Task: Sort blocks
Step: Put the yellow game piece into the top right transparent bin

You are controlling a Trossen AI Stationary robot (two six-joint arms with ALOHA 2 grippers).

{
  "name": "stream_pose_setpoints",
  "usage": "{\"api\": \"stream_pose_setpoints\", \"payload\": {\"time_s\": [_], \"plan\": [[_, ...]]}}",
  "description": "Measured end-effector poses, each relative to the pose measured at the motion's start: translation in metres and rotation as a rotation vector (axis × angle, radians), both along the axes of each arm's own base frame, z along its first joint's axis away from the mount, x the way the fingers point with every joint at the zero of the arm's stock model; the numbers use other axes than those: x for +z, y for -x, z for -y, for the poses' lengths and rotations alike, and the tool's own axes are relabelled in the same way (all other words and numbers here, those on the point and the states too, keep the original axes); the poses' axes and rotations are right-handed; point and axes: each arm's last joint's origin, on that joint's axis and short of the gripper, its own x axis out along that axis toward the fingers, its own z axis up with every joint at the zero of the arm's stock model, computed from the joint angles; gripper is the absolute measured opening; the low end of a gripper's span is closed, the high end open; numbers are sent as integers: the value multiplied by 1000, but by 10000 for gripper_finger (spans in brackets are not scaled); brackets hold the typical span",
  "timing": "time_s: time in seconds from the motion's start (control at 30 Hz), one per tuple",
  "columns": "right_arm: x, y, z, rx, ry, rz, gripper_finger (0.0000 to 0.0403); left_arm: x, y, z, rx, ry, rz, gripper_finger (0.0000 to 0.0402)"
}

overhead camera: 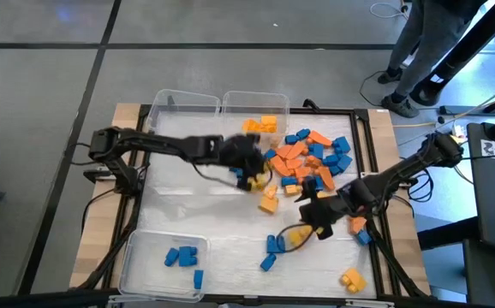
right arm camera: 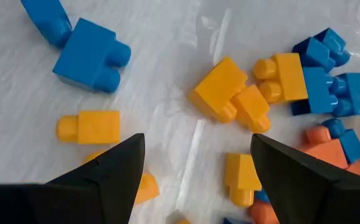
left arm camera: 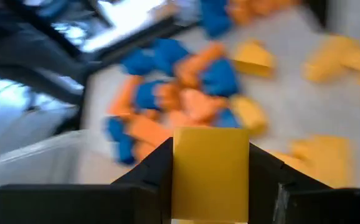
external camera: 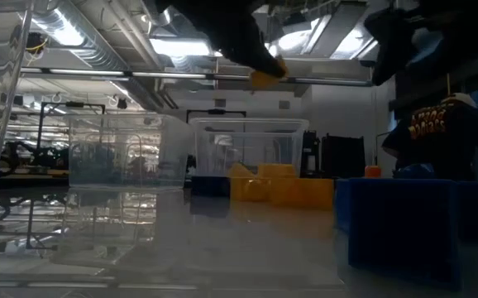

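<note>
Left gripper pinches yellow block, held above mixed pile. Right gripper spread wide, empty, well above loose yellow blocks near table front. We count few sorted: blue blocks in near bin, yellow ones in far bin. We judge task early; most blocks unsorted.

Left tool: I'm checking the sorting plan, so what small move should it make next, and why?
Probably carry its load toward the far bin that already holds yellow blocks. The left tool is shut on a yellow block and hangs beside the mixed pile, near that bin. The near bin holds blue blocks.
</note>
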Motion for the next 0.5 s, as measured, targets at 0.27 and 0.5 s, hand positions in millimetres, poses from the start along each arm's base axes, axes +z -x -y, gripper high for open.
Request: {"api": "stream_pose_setpoints", "payload": {"time_s": [0.27,0.5], "plan": [[-16,-8,-28,36,8,35,294,7,11,-87,285,71,140,124],[-39,-29,-44,47,-21,65,294,4,26,-144,506,174,246,126]]}}
